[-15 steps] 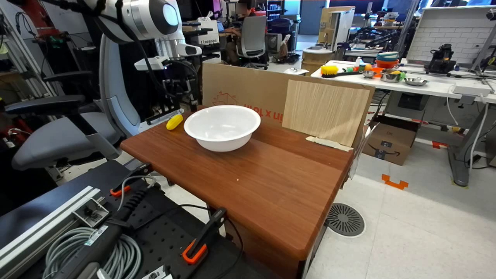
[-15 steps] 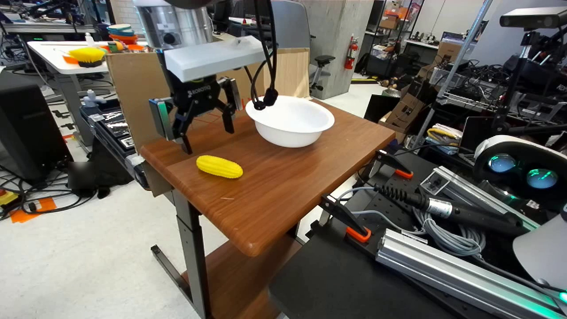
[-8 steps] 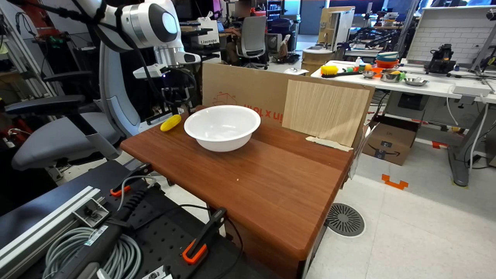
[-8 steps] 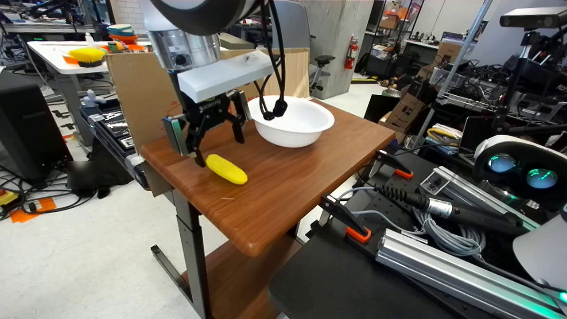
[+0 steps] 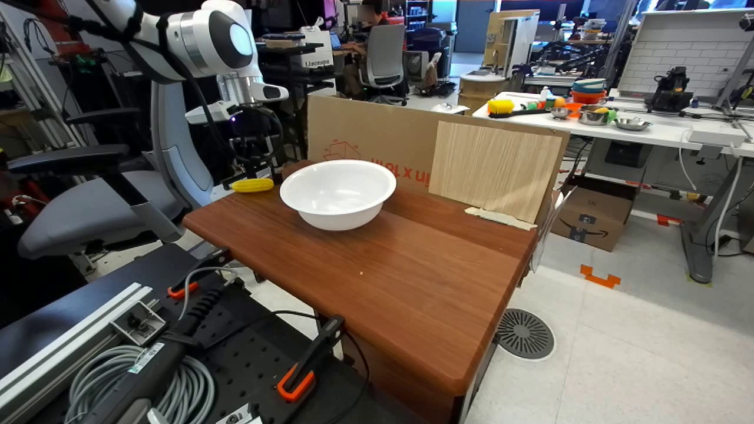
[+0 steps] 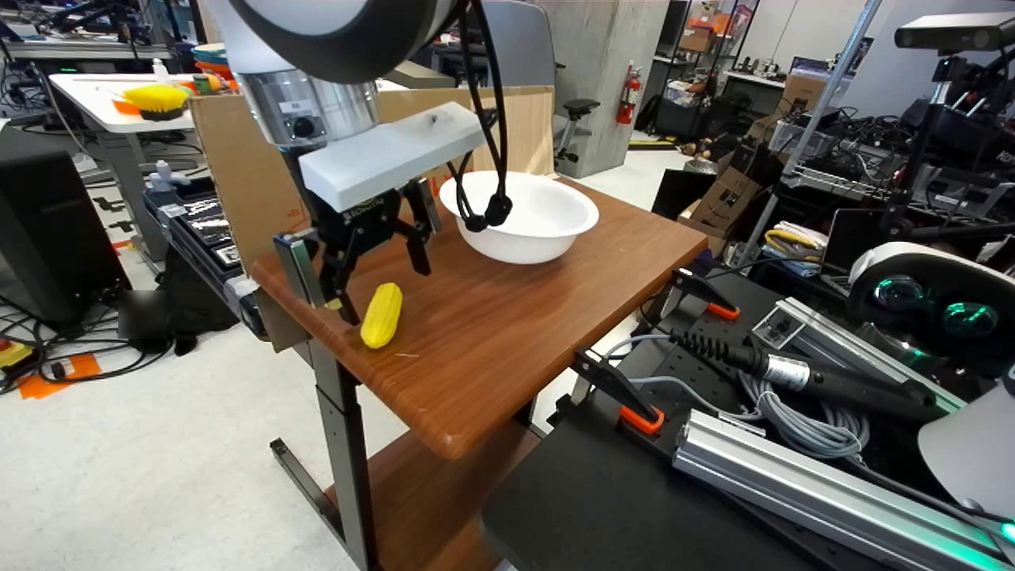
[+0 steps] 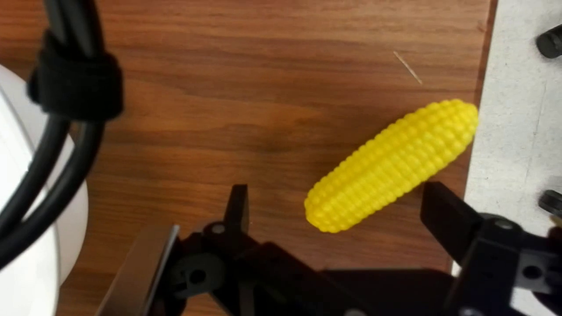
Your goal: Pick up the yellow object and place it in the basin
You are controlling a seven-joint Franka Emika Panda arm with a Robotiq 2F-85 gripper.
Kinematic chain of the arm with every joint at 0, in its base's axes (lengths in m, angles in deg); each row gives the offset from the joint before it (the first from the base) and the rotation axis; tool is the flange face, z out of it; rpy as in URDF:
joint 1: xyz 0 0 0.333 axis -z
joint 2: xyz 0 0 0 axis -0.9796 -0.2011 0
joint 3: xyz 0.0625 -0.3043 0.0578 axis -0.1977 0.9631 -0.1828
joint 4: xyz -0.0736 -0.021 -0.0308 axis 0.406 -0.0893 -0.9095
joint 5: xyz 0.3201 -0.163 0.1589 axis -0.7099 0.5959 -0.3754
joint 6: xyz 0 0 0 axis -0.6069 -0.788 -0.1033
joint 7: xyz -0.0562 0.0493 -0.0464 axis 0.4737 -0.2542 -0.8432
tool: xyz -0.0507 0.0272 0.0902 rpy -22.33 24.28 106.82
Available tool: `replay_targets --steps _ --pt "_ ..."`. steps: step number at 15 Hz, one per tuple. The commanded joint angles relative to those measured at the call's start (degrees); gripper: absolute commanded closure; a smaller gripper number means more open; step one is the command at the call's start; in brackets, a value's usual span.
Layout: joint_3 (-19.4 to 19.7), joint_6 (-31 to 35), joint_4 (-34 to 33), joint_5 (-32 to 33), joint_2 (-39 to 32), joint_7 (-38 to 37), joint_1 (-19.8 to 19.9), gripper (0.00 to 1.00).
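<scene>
Brown wood-grain tops your rectangular table (image 5: 412, 282); behind it stands a long tan cardboard panel (image 5: 371, 121) with upside-down red print, of which you can make out "in x". Against that panel is a pale rectangular wood-grain board (image 5: 498, 171). Farther back, in an exterior view, a white box (image 5: 316, 57) carries the word "Linenspa". Your round white basin (image 5: 339, 221) stands upright on the table, and a broad run of wood reaches from it to the corner nearest the camera. Your black end effector (image 7: 336, 191) hangs low over the table with its jaws wide apart; its white lettering is partly covered, so you cannot read it whole. Your bumpy yellow corn cob (image 7: 390, 169) lies on the table near its edge, a strip of wood between it and the basin. In the wrist view its long axis slants from lower left to upper right: the upper end close to the table's edge, the lower end appearing between the jaws. You cannot tell whether one jaw touches it. Near the cob lies a thin pale sliver (image 7: 408, 68).
</scene>
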State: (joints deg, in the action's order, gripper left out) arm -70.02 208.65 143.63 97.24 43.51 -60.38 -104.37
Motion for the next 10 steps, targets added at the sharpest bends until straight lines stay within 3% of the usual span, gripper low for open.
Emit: replay_targets --steps 1,3,10 --pt "-0.46 -0.69 3.03 -0.57 2.64 -1.30 0.04 0.00" --pt "-0.54 -1.46 3.56 -1.26 3.01 -1.83 0.42 0.26" --pt "-0.78 -1.80 7.34 -1.46 5.75 -3.84 1.11 0.82"
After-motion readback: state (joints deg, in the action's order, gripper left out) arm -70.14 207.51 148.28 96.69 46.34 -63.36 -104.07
